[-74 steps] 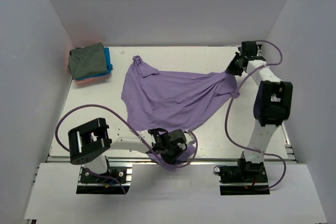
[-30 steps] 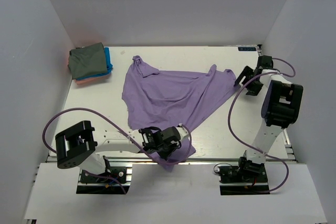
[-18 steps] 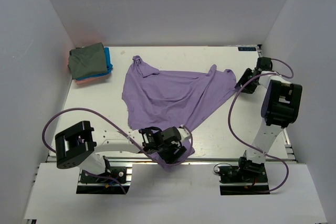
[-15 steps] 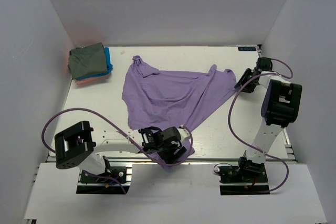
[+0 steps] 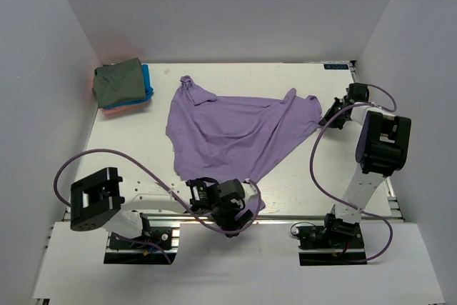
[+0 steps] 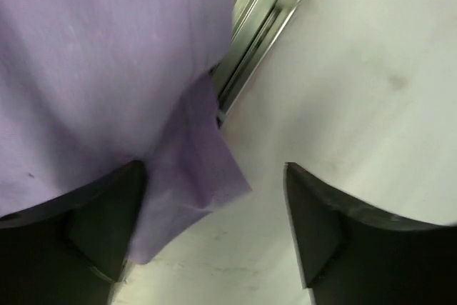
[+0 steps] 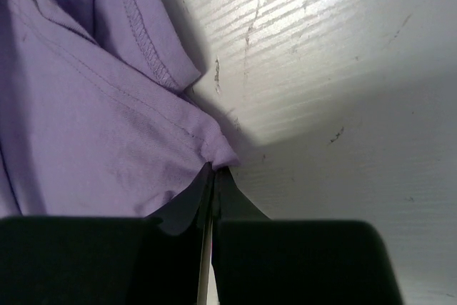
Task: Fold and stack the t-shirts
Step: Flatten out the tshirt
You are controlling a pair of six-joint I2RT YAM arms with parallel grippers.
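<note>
From above, the left tool [image 5: 230, 211] hides the hem of the lavender shirt [image 5: 235, 130] beneath it. Its wrist view cuts that shirt off above and leftward. Whether the right tool [image 7: 214, 176] pinches the corner at its tips is unclear.

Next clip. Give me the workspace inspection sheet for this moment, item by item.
Surface: table, white, lightly scuffed.
Job's things: purple shirt spread rumpled mid-table, not yet folded, one corner hanging over the near edge; folded stack in the far left corner, olive-grey on top of blue and pink.
Clutter: small black panel with markings in the far right corner.
Grippers: left gripper open, the overhanging corner between its fingers; right gripper shut, seemingly nipping the shirt's right corner.
Cables: purple cables loop loosely off both arms.
Surroundings: white walls on three sides; metal rail along the near edge.
</note>
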